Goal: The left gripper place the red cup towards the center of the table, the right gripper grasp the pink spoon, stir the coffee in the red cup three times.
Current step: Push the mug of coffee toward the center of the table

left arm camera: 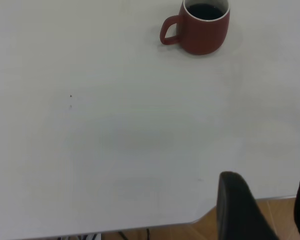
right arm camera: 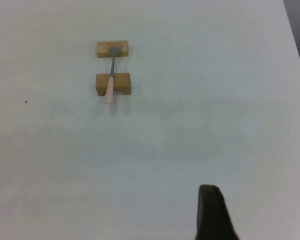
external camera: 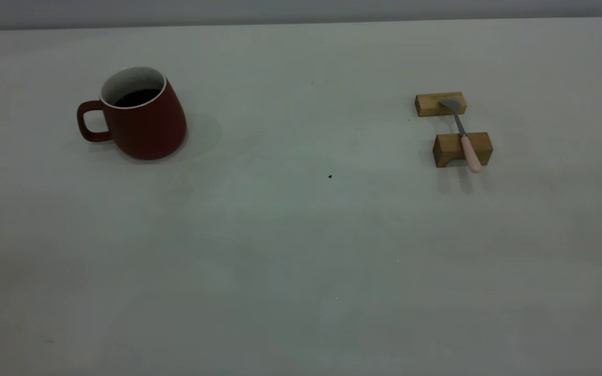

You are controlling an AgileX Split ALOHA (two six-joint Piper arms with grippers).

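The cup (left arm camera: 204, 26), well ahead of the open left gripper (left arm camera: 267, 212), should be taken level — coffee (left arm camera: 206, 11) spills easily. Right gripper is open.

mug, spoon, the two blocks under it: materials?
Red cup: looks like matte-glazed ceramic, with a white speckled inside and white rim. Pink spoon: grey metal bowl and neck; smooth pink handle, probably plastic or coated. Blocks: tan with visible grain, likely wood or bamboo.
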